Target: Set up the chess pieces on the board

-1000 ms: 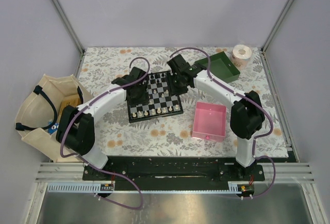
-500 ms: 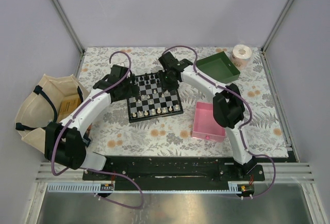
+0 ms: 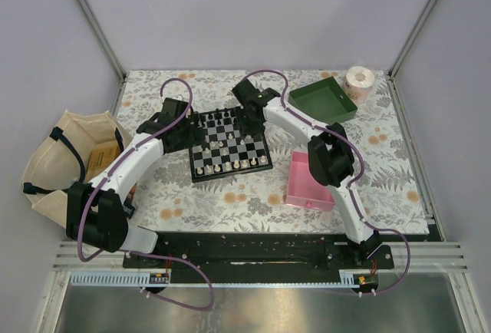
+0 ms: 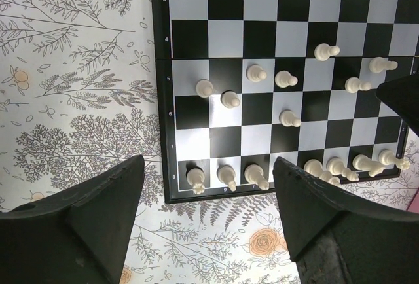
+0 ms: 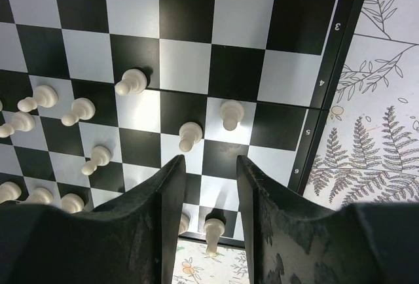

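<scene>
**Both arms at the board**

Over the last second both arms have shifted a little to the left at the board. The left one now sits by its far-left corner and the right one over its far-right part, elbow swung in above the pink tray.

The board lies mid-counter. Black pieces line its far edge and white ones fill the near row. The white pawns are not in a line but scattered over the middle rows, so that row likely remains to be straightened.

The left fingers are spread wide and hold nothing. They hang high, probably to keep clear of the board.

The right fingers are parted only narrowly, also empty. They hover above two loose pawns on the board's right side. The small gap suits such tiny pieces and suggests a pick is being lined up.
</scene>
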### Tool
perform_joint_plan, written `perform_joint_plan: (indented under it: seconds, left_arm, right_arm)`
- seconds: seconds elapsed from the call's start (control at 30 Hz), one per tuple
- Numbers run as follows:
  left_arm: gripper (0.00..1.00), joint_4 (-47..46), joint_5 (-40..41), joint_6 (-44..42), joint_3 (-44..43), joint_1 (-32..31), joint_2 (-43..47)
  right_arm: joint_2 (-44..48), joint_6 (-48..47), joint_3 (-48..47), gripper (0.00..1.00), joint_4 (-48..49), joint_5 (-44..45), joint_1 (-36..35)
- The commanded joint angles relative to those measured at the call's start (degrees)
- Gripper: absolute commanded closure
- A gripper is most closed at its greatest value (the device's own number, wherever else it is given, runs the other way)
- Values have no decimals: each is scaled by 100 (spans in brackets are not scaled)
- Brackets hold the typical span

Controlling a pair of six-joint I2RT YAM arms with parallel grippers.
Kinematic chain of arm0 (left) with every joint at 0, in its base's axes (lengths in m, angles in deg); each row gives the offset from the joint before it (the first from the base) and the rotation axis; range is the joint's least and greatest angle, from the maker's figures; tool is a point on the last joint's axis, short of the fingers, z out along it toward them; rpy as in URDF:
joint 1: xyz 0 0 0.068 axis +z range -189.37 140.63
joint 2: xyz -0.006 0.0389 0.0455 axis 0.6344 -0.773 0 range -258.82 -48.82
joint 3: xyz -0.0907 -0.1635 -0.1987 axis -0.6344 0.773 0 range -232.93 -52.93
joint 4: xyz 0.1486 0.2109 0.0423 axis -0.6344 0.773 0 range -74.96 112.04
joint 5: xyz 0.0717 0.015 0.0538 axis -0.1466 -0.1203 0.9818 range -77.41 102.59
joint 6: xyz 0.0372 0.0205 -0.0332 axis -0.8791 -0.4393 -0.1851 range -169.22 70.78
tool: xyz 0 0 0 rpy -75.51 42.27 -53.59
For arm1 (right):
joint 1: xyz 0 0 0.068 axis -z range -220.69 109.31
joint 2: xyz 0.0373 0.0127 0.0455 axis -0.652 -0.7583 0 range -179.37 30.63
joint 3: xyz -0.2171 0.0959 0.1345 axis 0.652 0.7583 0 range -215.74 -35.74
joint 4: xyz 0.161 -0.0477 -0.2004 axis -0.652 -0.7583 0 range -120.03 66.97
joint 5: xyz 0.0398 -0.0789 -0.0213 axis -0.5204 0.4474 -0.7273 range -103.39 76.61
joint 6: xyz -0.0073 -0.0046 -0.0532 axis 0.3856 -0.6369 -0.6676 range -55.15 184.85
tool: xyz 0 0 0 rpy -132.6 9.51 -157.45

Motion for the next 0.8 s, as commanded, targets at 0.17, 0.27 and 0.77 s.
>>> perform_joint_plan:
  seconds: [0.17,0.27,0.77]
  left_arm:
    - [19,-214,-219,-85,-53,43,110]
    - [19,-205,-228,-93,-71,43,110]
    - [19,-214,-307,-93,-106,60,84]
  right_arm:
    - [-203,89,-534,55,-73,178,-28]
    - [-282,124,-587,55,-74,187,-2]
    - [-432,150,-728,55,-100,275,77]
